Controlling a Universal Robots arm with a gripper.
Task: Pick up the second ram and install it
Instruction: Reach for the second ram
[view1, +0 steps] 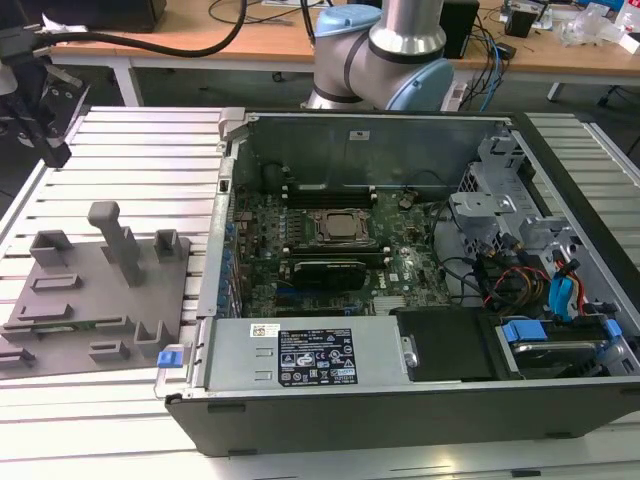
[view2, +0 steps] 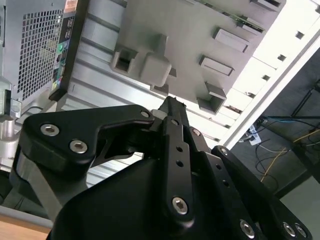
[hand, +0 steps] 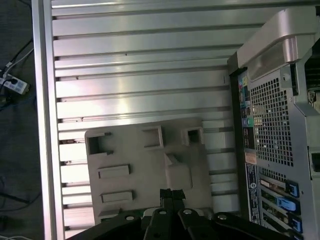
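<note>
My black gripper (view1: 57, 153) hangs above the slatted table at the exterior view's far left, behind the grey fixture plate (view1: 90, 290). In both wrist views its fingertips (hand: 172, 192) (view2: 172, 103) are pressed together with nothing between them, pointing down over the plate's upright blocks. A thin green stick, the second ram (view2: 245, 21), lies on edge in a slot at the plate's front edge (view1: 70, 323). The open computer case (view1: 400, 260) stands at the exterior view's right of the plate, its motherboard with long black memory sockets (view1: 330, 192) exposed.
The case's perforated rear panel (hand: 270, 125) stands close beside the plate. The arm's base (view1: 385, 60) rises behind the case. Cables and a drive bay (view1: 540, 290) crowd the case's right side. Bare aluminium slats (hand: 140, 60) stretch beyond the plate.
</note>
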